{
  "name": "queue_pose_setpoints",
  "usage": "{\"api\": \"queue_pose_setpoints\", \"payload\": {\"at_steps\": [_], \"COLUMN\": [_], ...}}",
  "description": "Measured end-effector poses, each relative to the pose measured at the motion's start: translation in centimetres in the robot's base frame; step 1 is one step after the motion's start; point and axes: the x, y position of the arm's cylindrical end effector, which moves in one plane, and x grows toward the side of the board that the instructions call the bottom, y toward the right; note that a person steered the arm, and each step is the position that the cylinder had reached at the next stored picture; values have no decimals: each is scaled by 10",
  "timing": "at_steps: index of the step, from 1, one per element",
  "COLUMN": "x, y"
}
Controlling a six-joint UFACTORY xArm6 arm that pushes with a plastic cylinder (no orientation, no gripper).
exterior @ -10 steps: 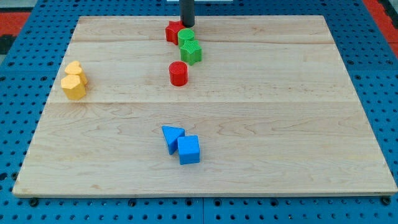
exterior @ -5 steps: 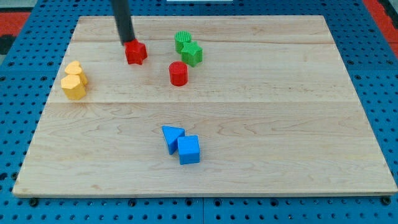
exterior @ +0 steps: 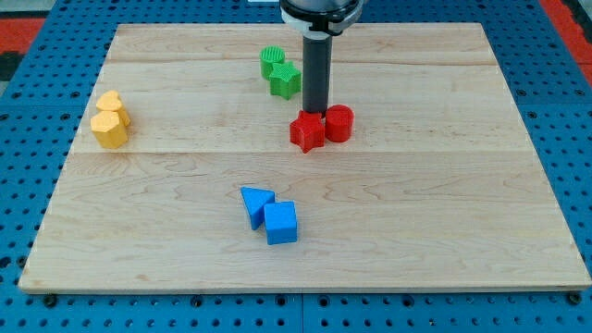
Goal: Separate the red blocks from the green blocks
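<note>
Two red blocks lie side by side a little above the board's middle: a red star-like block [exterior: 307, 131] and a red cylinder [exterior: 339, 123] touching its right side. My tip [exterior: 316, 111] stands just behind them, at the top of the gap between the two. Two green blocks sit up and to the left of them, near the view's top: a green cylinder [exterior: 272, 62] and a green ribbed block [exterior: 285, 80], touching each other. A bare strip of board separates the red pair from the green pair.
Two yellow blocks [exterior: 110, 120] stand together at the view's left. A blue triangular block [exterior: 255, 203] and a blue cube [exterior: 280, 222] touch below the middle. The wooden board [exterior: 444, 185] rests on a blue pegboard table.
The red star-like block has gone from the upper left to the middle, next to the red cylinder, which shifted right and down. My tip moved right with them. The green blocks stayed put.
</note>
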Motion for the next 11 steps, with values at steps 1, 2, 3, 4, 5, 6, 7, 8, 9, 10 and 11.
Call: {"api": "queue_pose_setpoints", "payload": {"at_steps": [1, 2, 3, 4, 5, 6, 7, 8, 9, 10, 11], "x": [-1, 32, 55, 29, 25, 16, 1, 1, 5, -9, -86], "y": [-50, -59, -32, 10, 15, 25, 79, 135, 170, 99, 98]}}
